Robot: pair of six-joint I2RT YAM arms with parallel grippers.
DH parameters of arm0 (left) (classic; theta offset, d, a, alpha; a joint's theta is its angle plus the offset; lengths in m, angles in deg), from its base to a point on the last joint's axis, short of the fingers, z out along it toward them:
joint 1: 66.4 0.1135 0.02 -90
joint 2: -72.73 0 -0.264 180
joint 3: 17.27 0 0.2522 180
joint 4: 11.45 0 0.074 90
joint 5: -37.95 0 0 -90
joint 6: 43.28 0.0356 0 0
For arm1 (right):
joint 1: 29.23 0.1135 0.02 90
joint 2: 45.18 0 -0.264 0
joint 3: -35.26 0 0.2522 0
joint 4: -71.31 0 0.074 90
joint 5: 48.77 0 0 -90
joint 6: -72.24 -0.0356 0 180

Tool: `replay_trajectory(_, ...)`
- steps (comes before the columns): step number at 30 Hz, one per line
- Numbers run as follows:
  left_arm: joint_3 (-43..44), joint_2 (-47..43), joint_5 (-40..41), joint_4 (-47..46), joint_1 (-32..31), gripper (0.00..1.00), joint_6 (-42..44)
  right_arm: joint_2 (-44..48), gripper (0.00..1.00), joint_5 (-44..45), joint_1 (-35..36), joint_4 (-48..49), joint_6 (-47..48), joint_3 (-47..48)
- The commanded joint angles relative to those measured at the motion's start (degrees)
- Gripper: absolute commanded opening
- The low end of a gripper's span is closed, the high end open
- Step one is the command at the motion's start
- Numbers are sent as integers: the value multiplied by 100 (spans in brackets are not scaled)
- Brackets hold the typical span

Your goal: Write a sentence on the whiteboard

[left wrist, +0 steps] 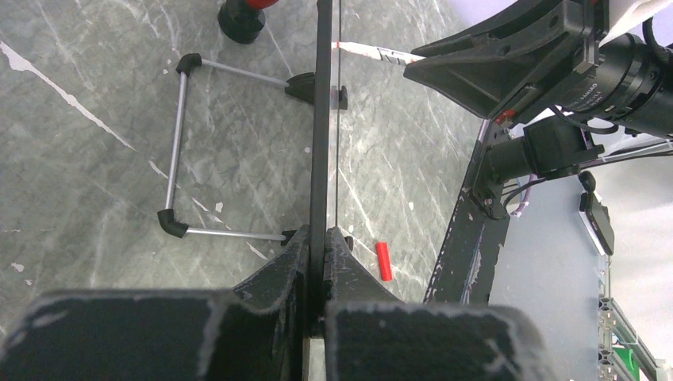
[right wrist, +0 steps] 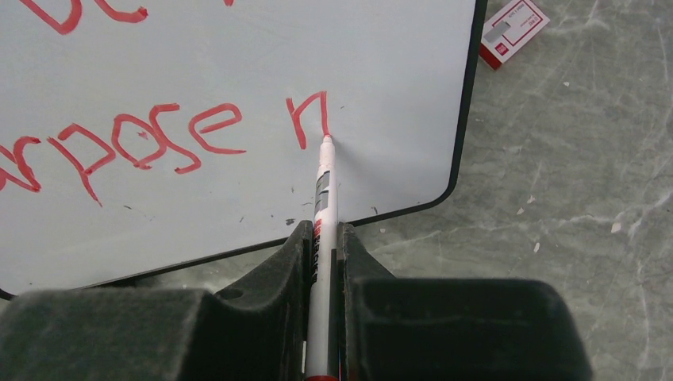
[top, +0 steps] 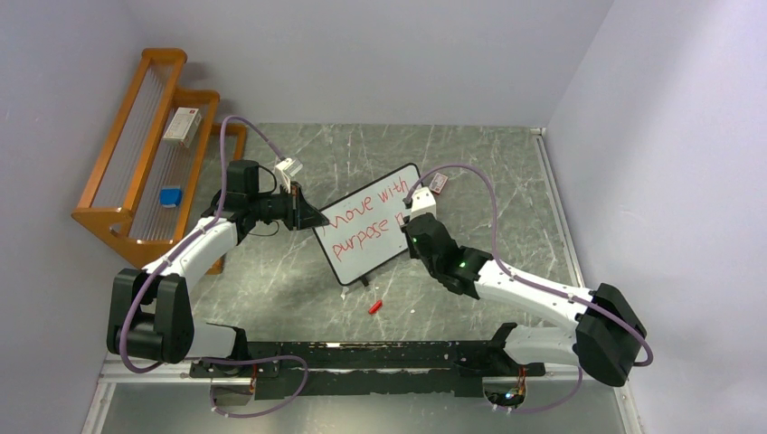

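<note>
Two tools work on one board. At far left an orange wooden rack (top: 107,226) stands at the edge of the grey marbled surface (top: 271,289). The left tool (left wrist: 324,242) is pinched narrow on the black frame edge of the small white rectangular whiteboard (top: 366,262). The board stands tilted at mid-surface and carries the red words "move with purpose n". The right tool (right wrist: 324,234) is clamped on a white-barrelled red marker (right wrist: 324,178), whose tip touches the board at the foot of the "n". A small red cylinder (top: 375,306) lies in front of the board. A red-and-white box (top: 440,183) lies by its far right corner.
</note>
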Motion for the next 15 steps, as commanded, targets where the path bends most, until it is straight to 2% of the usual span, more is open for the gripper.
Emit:
replay_trajectory(1,-159,280,641,620,-125,5,331,148,0,21,-47,-67,-82,-72)
replay_trajectory(15,-157,270,633,623,-125,5,331,303,0,134,-155,187,39,21)
